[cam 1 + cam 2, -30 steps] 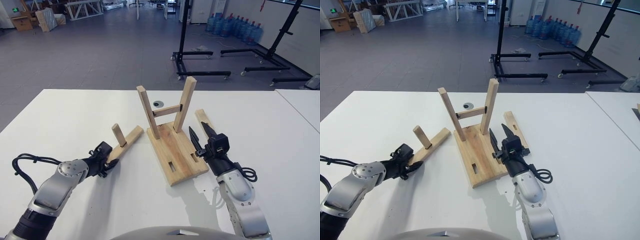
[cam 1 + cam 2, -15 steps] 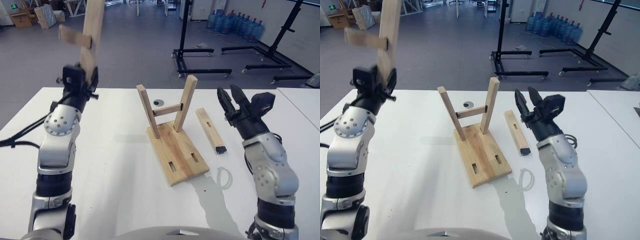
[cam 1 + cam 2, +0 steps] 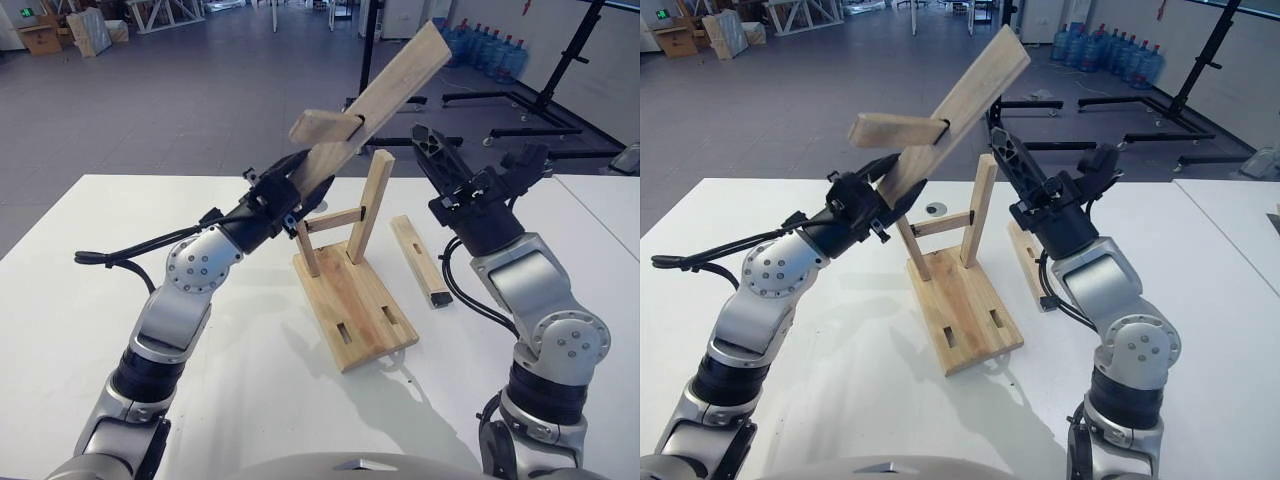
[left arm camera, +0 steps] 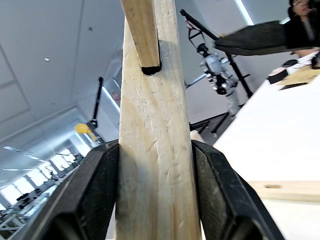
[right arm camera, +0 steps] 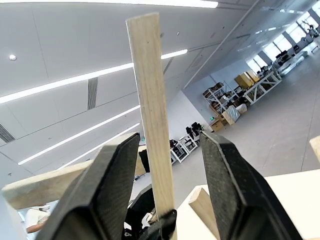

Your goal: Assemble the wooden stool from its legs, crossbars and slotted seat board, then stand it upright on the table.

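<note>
Leg swung in over the board, right gripper up beside it.
Head views: half a second ago we saw the left arm holding the leg (image 3: 390, 90) upright, far out to the left. Now that arm is bent in over the table (image 3: 100, 250). The left gripper (image 3: 298, 180) clamps the leg's lower end, and the leg slants up to the right above the board (image 3: 355, 310) and its two standing legs (image 3: 372, 205). The stub (image 3: 323, 127) juts left from the leg. The right gripper (image 3: 428, 145) has climbed and turned towards the leg, forearm raised, near it but apart. A loose leg (image 3: 420, 262) lies just beside the board. Left wrist view: both fingers (image 4: 100, 190) press the leg's sides. Right wrist view: we see the jaws part open, with the leg showing through the gap.
</note>
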Available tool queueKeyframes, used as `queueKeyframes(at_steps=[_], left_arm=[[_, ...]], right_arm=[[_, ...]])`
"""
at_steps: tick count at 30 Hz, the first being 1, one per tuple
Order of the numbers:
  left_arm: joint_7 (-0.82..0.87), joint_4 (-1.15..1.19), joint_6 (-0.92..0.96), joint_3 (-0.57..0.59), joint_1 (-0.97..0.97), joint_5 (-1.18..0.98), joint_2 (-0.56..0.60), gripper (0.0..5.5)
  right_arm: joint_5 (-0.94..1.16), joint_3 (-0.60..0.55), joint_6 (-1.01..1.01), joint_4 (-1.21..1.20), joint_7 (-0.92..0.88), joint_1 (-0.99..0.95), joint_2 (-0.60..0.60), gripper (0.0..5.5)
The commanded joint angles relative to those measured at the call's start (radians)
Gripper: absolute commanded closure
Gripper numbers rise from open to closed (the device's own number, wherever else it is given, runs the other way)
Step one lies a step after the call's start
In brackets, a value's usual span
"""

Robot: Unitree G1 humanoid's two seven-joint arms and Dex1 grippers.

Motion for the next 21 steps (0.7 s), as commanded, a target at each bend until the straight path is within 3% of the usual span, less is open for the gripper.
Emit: queueKeyframes(at_steps=[1, 17, 21], left_arm=[[-0.036, -0.032, 0.015, -0.009, 0.027, -0.009, 0.005, 3.44], [-0.123, -0.09, 0.051, -0.047, 0.087, -0.029, 0.006, 3.44], [-0.138, -0.097, 0.053, -0.05, 0.093, -0.029, 0.008, 3.44]], right_arm=[[0.011, 0.018, -0.023, -0.015, -0.019, 0.012, -0.006, 3.29], [0.075, 0.036, -0.094, -0.014, -0.018, 0.009, -0.021, 3.29], [0.086, 0.039, -0.118, -0.016, -0.02, 0.026, -0.004, 3.89]])
